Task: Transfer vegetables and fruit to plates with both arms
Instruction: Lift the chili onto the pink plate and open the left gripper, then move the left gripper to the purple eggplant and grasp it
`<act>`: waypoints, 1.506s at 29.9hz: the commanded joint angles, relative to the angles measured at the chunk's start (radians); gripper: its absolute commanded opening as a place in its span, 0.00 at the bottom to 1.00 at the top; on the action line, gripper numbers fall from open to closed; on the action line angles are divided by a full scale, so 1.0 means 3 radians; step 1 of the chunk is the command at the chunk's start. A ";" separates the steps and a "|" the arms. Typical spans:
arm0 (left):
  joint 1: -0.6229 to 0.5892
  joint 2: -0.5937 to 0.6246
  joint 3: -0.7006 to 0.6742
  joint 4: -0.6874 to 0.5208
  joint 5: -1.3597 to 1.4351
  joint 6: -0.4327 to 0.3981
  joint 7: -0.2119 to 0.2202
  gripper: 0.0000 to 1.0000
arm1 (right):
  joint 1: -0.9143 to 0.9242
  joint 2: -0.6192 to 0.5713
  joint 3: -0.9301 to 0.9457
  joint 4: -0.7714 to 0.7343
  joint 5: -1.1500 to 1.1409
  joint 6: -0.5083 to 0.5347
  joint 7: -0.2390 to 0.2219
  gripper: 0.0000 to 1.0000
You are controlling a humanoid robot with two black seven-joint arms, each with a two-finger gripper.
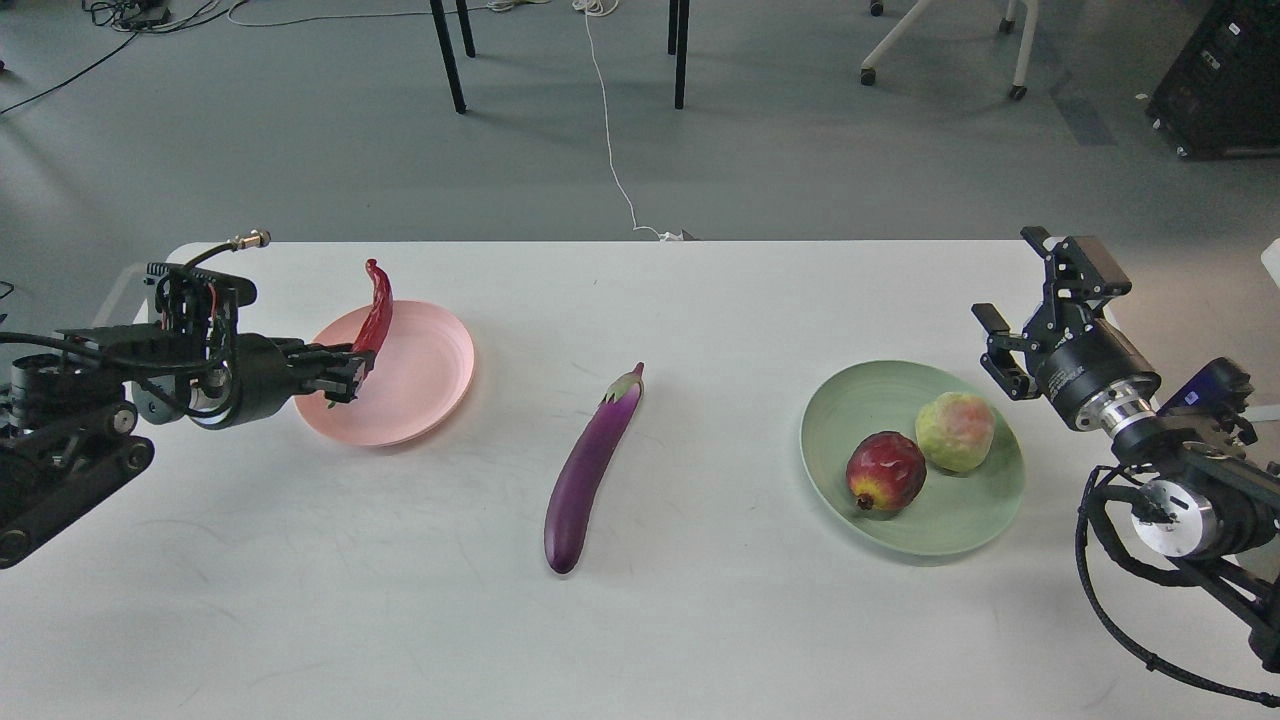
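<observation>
Left gripper (345,378): clenched on the stem end of the chili pepper (377,312), which stands nearly upright, its tip pointing up and away from me.
Pink plate (430,385): on the left of the white table (700,620); bare, with the pepper held over its left side, not yet laid down.
Eggplant (588,470): flat on the table between the two plates, well apart from both, cap toward the far side; nothing touches it.
Green plate (950,520): on the right, holding both fruits, the dark red fruit (885,471) and the yellow-green fruit (955,431), side by side and touching.
Right gripper (1000,350): released, holding nothing, fingers spread, hovering just beside the green plate's right edge.
Progress: fruit looks done; the pepper is about to be set down; the eggplant is left, so roughly two thirds along.
</observation>
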 commanded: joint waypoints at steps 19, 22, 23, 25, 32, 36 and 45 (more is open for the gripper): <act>-0.0112 0.0150 -0.0059 -0.1041 -0.0012 -0.0025 -0.0054 0.84 | 0.0003 -0.0010 0.0020 0.0000 0.0000 0.0000 0.0001 0.99; -0.0091 0.0100 -0.0018 -0.1384 -0.0007 -0.0030 0.0069 0.84 | 0.0003 -0.0015 0.0020 0.0000 0.0000 0.0000 0.0001 0.99; -0.0061 0.0049 -0.0013 -0.1466 -0.0007 -0.0035 0.0130 0.84 | 0.0003 -0.0015 0.0020 0.0000 0.0000 0.0000 0.0001 0.99; 0.0000 -0.0074 0.0048 -0.1512 0.0004 -0.0025 0.0212 0.84 | 0.0003 -0.0015 0.0020 -0.0005 0.0000 0.0000 0.0001 0.99; 0.0128 -0.0294 0.0355 -0.1446 0.0044 0.0016 0.0381 0.84 | -0.0002 -0.0026 0.0015 -0.0010 0.0000 0.0000 0.0001 0.99; 0.0164 -0.0417 0.0365 -0.1339 0.0050 0.0026 0.0401 0.84 | -0.0013 -0.0020 0.0010 -0.0010 -0.0005 0.0000 0.0001 0.99; 0.0159 -0.0739 0.0365 -0.1093 0.0044 0.0006 0.0447 0.84 | -0.0023 -0.0020 0.0015 -0.0025 -0.0010 0.0000 0.0001 0.99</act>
